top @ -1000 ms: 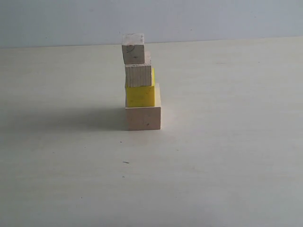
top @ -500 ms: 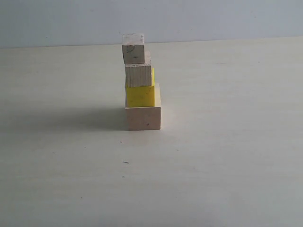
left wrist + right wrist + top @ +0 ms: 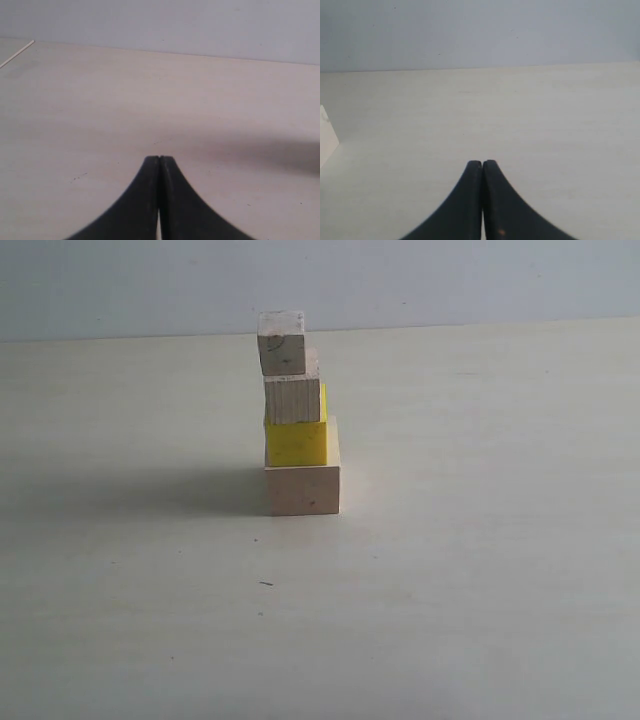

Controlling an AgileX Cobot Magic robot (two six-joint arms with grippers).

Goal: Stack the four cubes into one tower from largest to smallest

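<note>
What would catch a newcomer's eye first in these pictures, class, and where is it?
The tower of four cubes stands near the middle of the pale table, slightly crooked. Its bright yellow cube, second from the bottom, is the only strong colour. The black left hand and right hand are shut, holding nothing.

Pale table (image 3: 480, 580), plain grey wall (image 3: 450, 280)
</note>
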